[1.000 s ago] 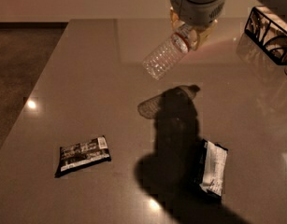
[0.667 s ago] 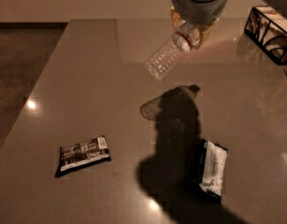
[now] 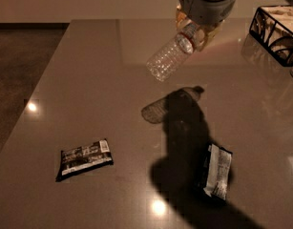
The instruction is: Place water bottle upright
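Over the counter (image 3: 88, 80), at the frame's upper right, my jaws clench the water bottle (image 3: 171, 56) near its cap, tilted, base down-left, airborne. Lowered at this slant, it may tip and roll.

one high view, angled down over table (image 3: 112, 80), jaws at top

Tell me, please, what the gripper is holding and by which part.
The gripper, at the top of the view, holds the water bottle by its cap end, tilted above the table.
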Motion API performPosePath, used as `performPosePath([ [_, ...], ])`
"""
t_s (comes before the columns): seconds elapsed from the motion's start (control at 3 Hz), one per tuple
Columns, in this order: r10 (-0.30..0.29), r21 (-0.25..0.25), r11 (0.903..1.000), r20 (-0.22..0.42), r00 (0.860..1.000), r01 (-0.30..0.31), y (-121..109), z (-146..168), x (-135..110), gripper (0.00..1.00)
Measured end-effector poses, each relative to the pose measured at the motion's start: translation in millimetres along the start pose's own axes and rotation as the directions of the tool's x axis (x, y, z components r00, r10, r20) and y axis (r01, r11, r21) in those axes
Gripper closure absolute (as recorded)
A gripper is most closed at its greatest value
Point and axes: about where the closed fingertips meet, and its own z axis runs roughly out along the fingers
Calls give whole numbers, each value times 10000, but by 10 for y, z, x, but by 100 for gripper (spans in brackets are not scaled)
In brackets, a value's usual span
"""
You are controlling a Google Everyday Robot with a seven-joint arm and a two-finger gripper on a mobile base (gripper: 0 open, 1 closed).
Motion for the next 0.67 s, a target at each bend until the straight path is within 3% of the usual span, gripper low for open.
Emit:
performPosePath([
  [0.33,859,947,9906,1285,9880,-984,-2,206,73,100],
  [0.67,1489,2155,9571,2076,9668,-1936,-248,374,13,100],
])
